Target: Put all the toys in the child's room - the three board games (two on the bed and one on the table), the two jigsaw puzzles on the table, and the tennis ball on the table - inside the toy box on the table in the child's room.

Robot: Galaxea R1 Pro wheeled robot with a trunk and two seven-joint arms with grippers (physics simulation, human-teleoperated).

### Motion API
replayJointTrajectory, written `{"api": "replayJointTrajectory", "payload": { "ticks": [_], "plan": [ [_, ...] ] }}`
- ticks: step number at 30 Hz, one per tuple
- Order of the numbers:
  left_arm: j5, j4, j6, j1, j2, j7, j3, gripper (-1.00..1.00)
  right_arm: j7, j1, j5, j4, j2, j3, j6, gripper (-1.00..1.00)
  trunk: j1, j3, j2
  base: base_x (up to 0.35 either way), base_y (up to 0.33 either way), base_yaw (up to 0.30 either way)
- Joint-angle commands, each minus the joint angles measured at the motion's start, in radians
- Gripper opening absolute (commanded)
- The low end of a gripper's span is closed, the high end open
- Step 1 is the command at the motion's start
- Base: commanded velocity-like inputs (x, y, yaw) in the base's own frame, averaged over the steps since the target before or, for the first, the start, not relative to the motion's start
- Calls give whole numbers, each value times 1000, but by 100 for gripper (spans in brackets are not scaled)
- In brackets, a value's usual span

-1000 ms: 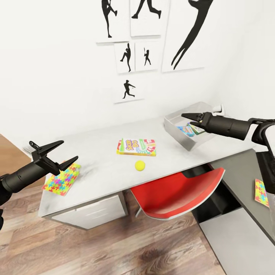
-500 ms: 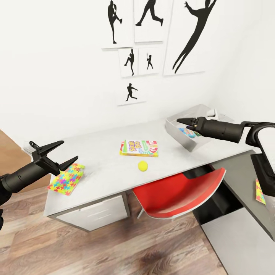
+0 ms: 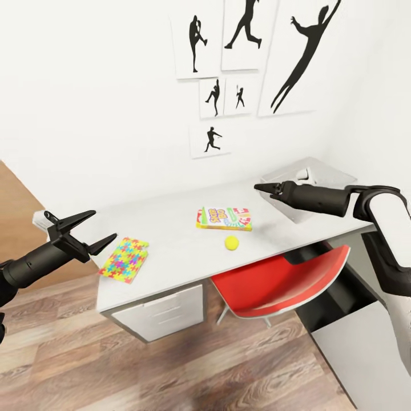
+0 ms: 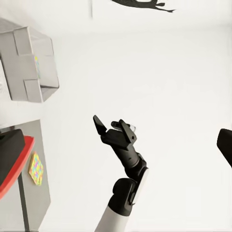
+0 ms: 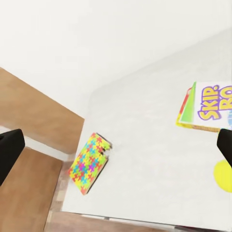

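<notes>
On the white table (image 3: 171, 234) lie a Skip-Bo board game (image 3: 224, 218), a yellow-green tennis ball (image 3: 231, 242) just in front of it, and a colourful jigsaw puzzle (image 3: 124, 260) near the left end. The light grey toy box (image 3: 326, 170) stands at the table's right end, partly hidden by my right arm. My right gripper (image 3: 262, 187) hovers open left of the toy box, above the table. In the right wrist view, the puzzle (image 5: 91, 163), Skip-Bo (image 5: 208, 108) and ball (image 5: 223, 175) lie below it. Beyond the table's left end, near the puzzle, my left gripper (image 3: 105, 224) is open and empty.
A red chair (image 3: 279, 282) is pushed under the table beside the white drawer unit (image 3: 162, 311). The left wrist view shows a lower dark grey cabinet (image 4: 34, 140) with another patterned puzzle (image 4: 36, 167) on it, and my right gripper (image 4: 110, 126). Wooden floor lies in front.
The camera has turned, shifting the whole picture rightward. My right gripper has moved left from above the toy box to over the table. The left arm keeps its pose.
</notes>
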Motion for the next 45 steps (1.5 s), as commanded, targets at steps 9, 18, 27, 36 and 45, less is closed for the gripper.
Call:
{"api": "replayJointTrajectory", "payload": {
  "ticks": [9, 18, 27, 36, 45],
  "plan": [
    [6, 4, 3, 8, 0, 15, 4, 100, -24, 19, -10, -1, 23, 21, 1, 100, 0, 13, -2, -76, 198, 0],
    [4, 5, 3, 15, 0, 14, 6, 100, -28, 29, -9, -1, 40, 34, 1, 100, 0, 27, -2, -17, 49, 0],
    [-6, 15, 3, 29, 1, 21, 8, 100, -29, 31, -9, -1, 53, 47, 1, 100, 0, 42, -2, -4, 10, 0],
    [-166, 76, 3, 131, -4, 13, 116, 100, -40, 32, 30, -1, 82, 115, 1, 100, 0, 56, -2, -1, 2, 0],
    [-240, 100, 3, 265, -27, 9, 199, 100, -46, 46, 55, -1, 99, 136, 1, 100, 0, 71, -2, 0, 0, 0]
  ]
}}
